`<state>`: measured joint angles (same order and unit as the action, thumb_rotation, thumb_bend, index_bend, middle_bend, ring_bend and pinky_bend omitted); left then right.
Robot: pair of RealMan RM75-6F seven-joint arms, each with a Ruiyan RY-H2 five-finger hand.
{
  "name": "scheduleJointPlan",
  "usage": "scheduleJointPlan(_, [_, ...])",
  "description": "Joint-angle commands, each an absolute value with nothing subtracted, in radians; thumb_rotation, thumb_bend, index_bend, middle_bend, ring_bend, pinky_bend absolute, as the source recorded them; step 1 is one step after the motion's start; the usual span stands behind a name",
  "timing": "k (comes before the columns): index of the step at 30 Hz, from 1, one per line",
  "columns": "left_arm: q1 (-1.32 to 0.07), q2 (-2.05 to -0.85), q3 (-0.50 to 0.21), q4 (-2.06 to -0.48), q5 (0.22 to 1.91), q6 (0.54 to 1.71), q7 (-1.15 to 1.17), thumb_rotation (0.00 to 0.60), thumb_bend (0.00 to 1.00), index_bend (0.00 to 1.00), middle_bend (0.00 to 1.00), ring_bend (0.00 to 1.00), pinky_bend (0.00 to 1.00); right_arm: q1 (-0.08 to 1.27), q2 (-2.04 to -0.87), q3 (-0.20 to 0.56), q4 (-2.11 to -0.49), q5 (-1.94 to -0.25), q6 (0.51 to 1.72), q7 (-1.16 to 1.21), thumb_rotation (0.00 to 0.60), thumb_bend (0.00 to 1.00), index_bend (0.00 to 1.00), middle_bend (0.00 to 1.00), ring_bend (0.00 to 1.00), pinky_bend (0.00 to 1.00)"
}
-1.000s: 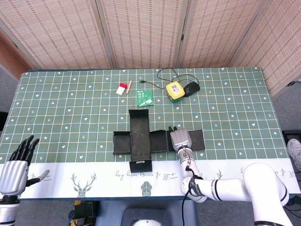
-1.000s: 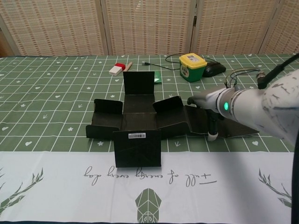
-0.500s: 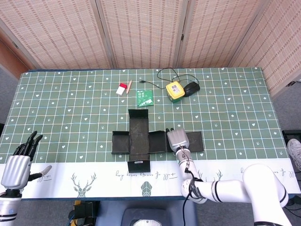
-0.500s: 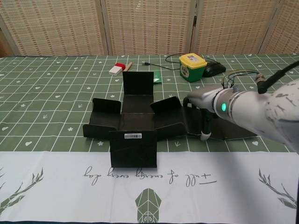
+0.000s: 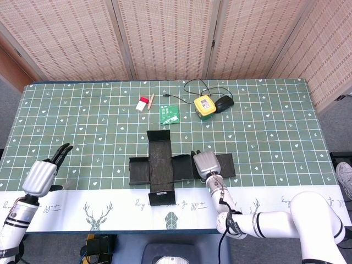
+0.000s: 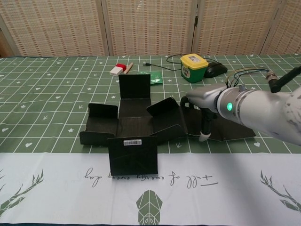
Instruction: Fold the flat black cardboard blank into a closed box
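Note:
The black cardboard blank lies as a cross near the table's front edge, its side flaps partly raised. In the chest view the blank shows a front flap with a white barcode label standing up. My right hand rests on the blank's long right panel. There my right hand holds the cardboard between thumb and fingers. My left hand hovers at the front left of the table, fingers stretched forward, far from the blank and holding nothing. The chest view does not show it.
At the back stand a yellow box, a black mouse with a cable, a green packet and a red-and-white block. A white strip with deer prints runs along the table's front edge.
The blank has slid left under my right hand, which moved with it. My left hand has come down and to the right over the table's front left corner.

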<state>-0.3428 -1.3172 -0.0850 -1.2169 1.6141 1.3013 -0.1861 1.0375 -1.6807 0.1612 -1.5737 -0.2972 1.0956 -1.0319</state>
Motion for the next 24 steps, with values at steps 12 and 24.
scheduleJointPlan(12, [-0.492, -1.581, -0.049, -0.936, 1.666, 1.215, -0.212, 0.6, 0.04, 0.0, 0.0, 0.6, 0.63, 1.05, -1.69, 0.158, -1.58, -0.292, 1.1, -1.026, 0.6, 0.19, 0.17, 0.27, 0.77, 0.86])
scheduleJointPlan(24, [-0.536, -1.696, -0.043, -0.842, 1.635, 1.182, -0.18, 0.6, 0.04, 0.0, 0.0, 0.66, 0.63, 1.058, -1.7, 0.162, -1.58, -0.298, 1.104, -1.016, 0.6, 0.19, 0.17, 0.27, 0.77, 0.86])
